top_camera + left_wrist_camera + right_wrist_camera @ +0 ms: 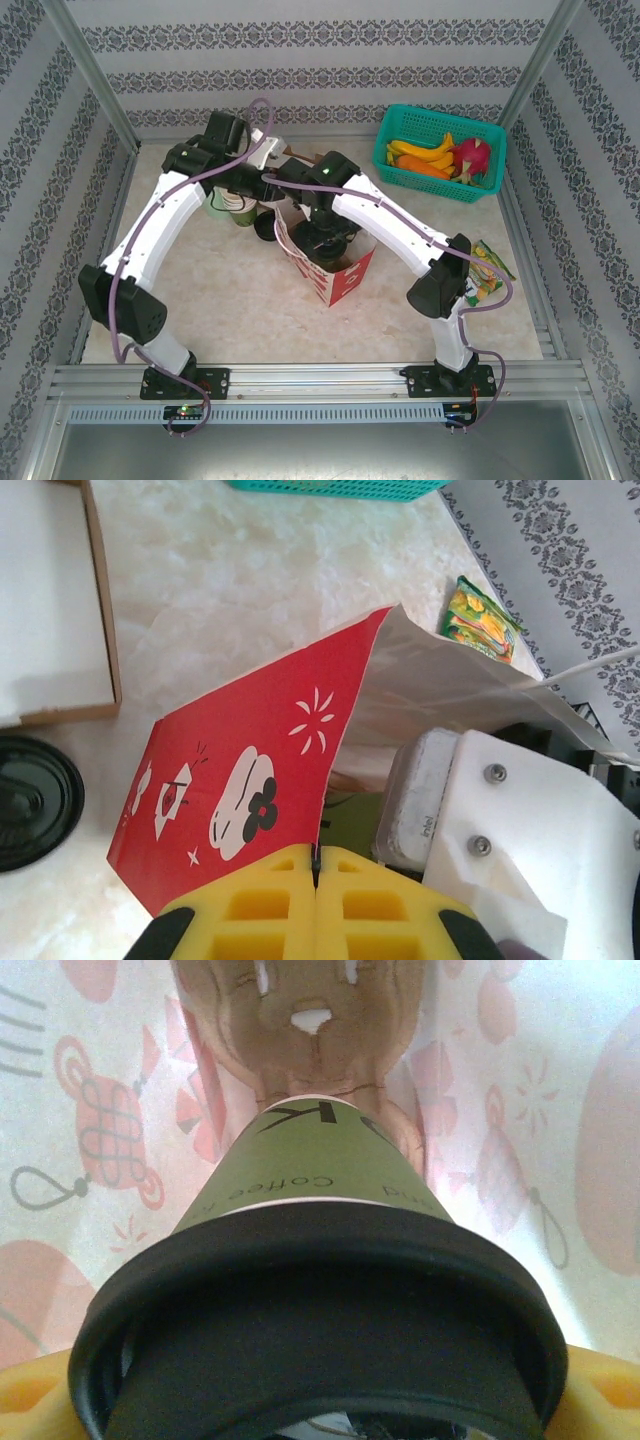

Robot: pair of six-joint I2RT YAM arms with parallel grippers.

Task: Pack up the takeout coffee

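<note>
Jaws of the right gripper (pixel 325 238) are clamped on the coffee cup (pixel 320 1160) near its black lid (pixel 320 1300), inside the paper bag (pixel 230 770); the left gripper (pixel 316 880) is pinched together on the bag's rim.
Judging from this, the cup should go straight down, upright, into a well of the brown carrier (pixel 300 1050) at the bag's bottom, with the left grip holding the mouth wide; an early release could tip it. Well apart, a teal basket (pixel 395 165) holds bananas (pixel 425 152) and other fruit.

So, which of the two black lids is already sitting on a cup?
The lid on the green cup inside the red bag; the other lid lies bare on the table beside it.
</note>
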